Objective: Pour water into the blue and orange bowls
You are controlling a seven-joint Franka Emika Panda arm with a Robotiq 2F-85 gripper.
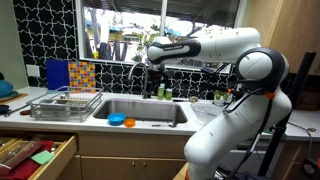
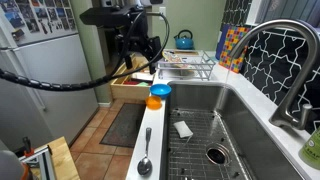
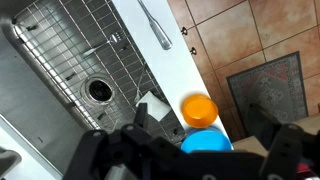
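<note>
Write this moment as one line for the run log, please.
gripper: raised near bowls, grasp unclear | blue bowl: on counter edge, beside orange bowl | pouring: none visible

A steel sink [image 1: 150, 112] [image 2: 255, 115] [image 3: 35, 110] was set into the white counter, and every other thing was placed by it. A wire grid [image 2: 200, 138] [image 3: 60, 40] was laid on its floor, with the round drain [image 2: 215, 155] [image 3: 99, 89] seen through the grid and a small white folded piece [image 2: 183, 129] [image 3: 152, 105] lying near the front wall. A spoon [image 2: 145, 160] [image 3: 155, 25] was laid on the counter strip in front of the sink. A curved faucet [image 1: 140, 72] [image 2: 275, 55] was mounted behind the sink. A wire dish rack [image 1: 62, 103] [image 2: 187, 65] was stood beside the sink, a many-coloured panel [image 1: 70, 74] [image 2: 233, 45] propped behind it. A blue kettle [image 2: 183, 40] was seen beyond the rack, an open drawer [image 1: 35, 155] [image 2: 130, 90] below it, and a dark mat [image 2: 120, 125] [image 3: 265, 85] on the tiled floor before the sink
</note>
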